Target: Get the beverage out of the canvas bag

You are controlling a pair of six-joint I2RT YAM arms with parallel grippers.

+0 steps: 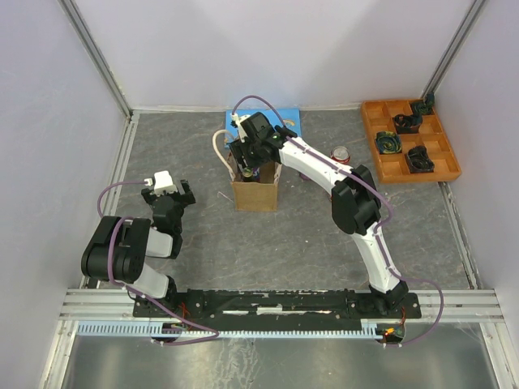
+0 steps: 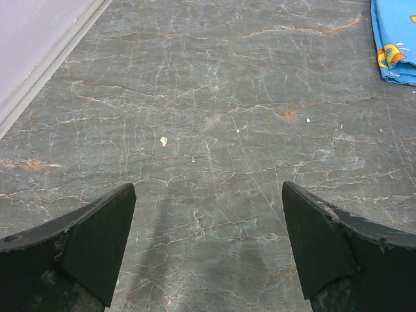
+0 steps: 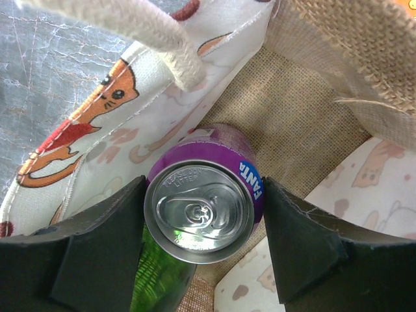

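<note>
The purple can (image 3: 201, 214) stands inside the canvas bag (image 1: 256, 194) on the table (image 1: 324, 243). Reaching in, the right fingers (image 3: 299, 240) press on both sides of it. Over the table, the left fingers (image 2: 91, 247) are spread wide.

The tan upright canvas bag with cream rope handles (image 1: 258, 197) stands mid-way across the grey marbled table (image 1: 203, 243); inside the bag a purple aluminium drink can (image 3: 205, 214) stands upright, with a green translucent bottle (image 3: 159, 276) touching it and sitting lower; the right gripper (image 1: 253, 168) reaches down into the bag's mouth, one finger against each side of the can; just behind the bag lies a flat blue printed cloth (image 1: 293, 120); right of the bag, near it, a small red-labelled can (image 1: 340, 154) stands on the table; farther right of the bag, well apart, sits an orange compartmented tray (image 1: 375, 162); left of the bag, apart from it, the left gripper (image 1: 168, 191) is over bare table, fingers spread wide.
</note>
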